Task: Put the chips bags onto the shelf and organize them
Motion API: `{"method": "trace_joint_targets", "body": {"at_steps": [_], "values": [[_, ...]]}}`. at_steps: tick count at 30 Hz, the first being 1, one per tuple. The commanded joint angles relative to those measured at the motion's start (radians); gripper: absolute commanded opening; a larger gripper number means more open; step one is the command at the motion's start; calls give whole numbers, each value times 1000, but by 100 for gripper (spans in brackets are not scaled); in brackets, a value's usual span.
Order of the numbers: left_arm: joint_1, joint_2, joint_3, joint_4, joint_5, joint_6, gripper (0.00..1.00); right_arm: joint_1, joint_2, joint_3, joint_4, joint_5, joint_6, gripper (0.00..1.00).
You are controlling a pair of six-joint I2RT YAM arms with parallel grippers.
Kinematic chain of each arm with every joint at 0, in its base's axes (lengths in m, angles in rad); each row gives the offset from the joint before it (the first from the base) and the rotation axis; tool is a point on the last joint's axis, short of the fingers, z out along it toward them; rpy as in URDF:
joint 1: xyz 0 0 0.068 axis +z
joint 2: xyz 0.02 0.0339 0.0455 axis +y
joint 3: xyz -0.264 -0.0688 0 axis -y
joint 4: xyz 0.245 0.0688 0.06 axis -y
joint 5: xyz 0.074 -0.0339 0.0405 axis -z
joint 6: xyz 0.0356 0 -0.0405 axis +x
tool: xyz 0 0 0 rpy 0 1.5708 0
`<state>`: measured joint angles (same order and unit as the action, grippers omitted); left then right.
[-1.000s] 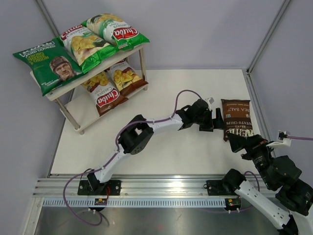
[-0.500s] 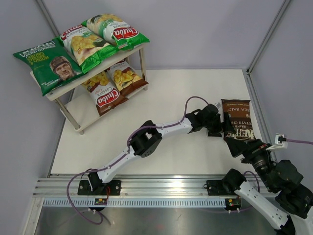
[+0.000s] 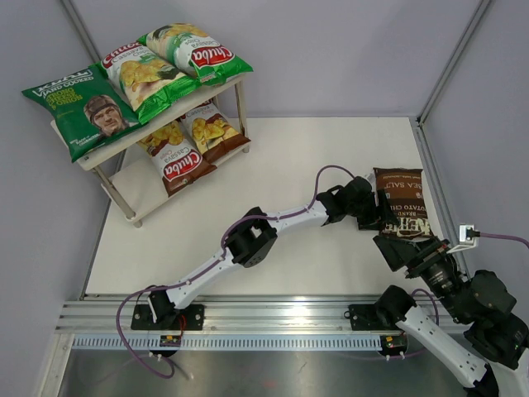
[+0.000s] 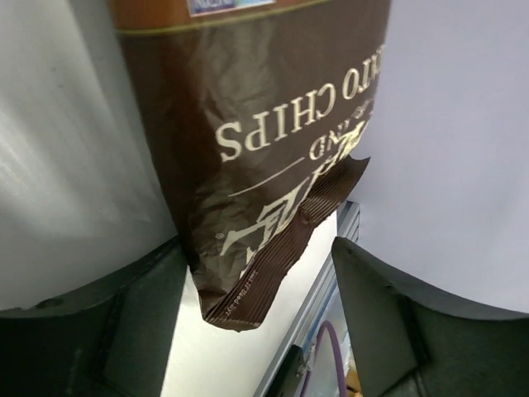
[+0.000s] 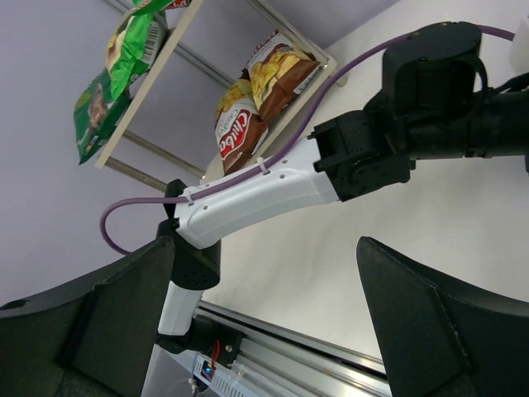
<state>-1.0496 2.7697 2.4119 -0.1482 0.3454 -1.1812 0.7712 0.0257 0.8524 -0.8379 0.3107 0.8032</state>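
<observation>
A dark brown Kettle chips bag (image 3: 402, 198) lies flat at the table's right side. My left gripper (image 3: 382, 213) is at its left edge. In the left wrist view the bag's crimped corner (image 4: 264, 149) hangs between the jaws of the left gripper (image 4: 258, 248); they are open, with a gap on the right side. My right gripper (image 3: 409, 251) hovers open over the bag's near end, empty (image 5: 266, 244). The shelf (image 3: 124, 142) stands at the back left. Its top holds a dark green bag (image 3: 78, 112) and two green-white Chuba bags (image 3: 140, 76). Two brown Chuba bags (image 3: 175, 157) lie on the lower board.
Grey walls close in the table on the left, back and right. An aluminium rail (image 3: 273, 318) runs along the near edge. The left arm (image 5: 273, 186) stretches diagonally across the table's middle, trailing a purple cable.
My left arm reached right until its jaws straddle the Kettle bag's corner, and the jaws have narrowed a little. The right gripper shifted slightly left over the bag's near end.
</observation>
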Motion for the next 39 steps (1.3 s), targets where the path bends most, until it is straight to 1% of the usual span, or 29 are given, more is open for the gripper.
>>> {"method": "trace_joint_targets", "body": {"at_steps": [1, 2, 3, 5, 6, 8, 9, 13, 15, 16, 17, 18, 19, 20, 21, 25, 27, 31, 36, 39], "values": [[-6, 31, 45, -45, -26, -3, 70, -1, -7, 46, 63, -61, 8, 100], [-4, 33, 52, -47, -28, -3, 66, -1, -7, 53, 62, -67, 10, 99], [-1, 39, 56, -47, -28, -5, 57, -1, -7, 59, 62, -79, 11, 100], [8, 45, 69, -34, -22, -3, 48, -1, -7, 74, 60, -93, 13, 99], [10, 51, 75, -33, -22, 3, 50, -1, -7, 79, 62, -107, 11, 99], [14, 62, 98, -27, -14, 28, 59, -1, -7, 88, 59, -116, 13, 100], [14, 64, 104, -30, -16, 34, 61, -1, -7, 89, 57, -123, 11, 100], [23, 25, 87, -57, -68, 86, 66, -1, -7, 103, 40, -134, 5, 100], [40, 4, 69, -99, -123, 123, 69, -1, -7, 109, 39, -150, 4, 99], [48, -5, 66, -123, -181, 138, 72, -1, -7, 115, 36, -153, 2, 99], [66, -2, 55, -111, -186, 144, 73, -1, -7, 120, 36, -154, 2, 99], [78, 11, 64, -103, -180, 134, 73, -1, -7, 123, 33, -160, 1, 99], [88, 34, 91, -68, -134, 115, 73, -1, -7, 128, 34, -163, -1, 99], [100, 91, 145, -102, -137, 127, 73, -1, -7, 131, 33, -165, -7, 100], [103, 102, 194, -117, -131, 143, 73, -1, -9, 132, 31, -165, -9, 99], [111, 74, 122, -15, -102, 207, 79, -1, -9, 137, 31, -163, -22, 99], [111, 90, 151, -17, -91, 233, 80, -1, -7, 135, 36, -168, -29, 99], [112, 90, 150, 15, -34, 281, 83, -1, -7, 134, 43, -183, -25, 99], [112, 90, 144, 9, 26, 259, 84, -1, -6, 148, 33, -220, -18, 99], [105, 80, 116, -13, 58, 204, 84, -1, -7, 166, 13, -229, -13, 99]]}}
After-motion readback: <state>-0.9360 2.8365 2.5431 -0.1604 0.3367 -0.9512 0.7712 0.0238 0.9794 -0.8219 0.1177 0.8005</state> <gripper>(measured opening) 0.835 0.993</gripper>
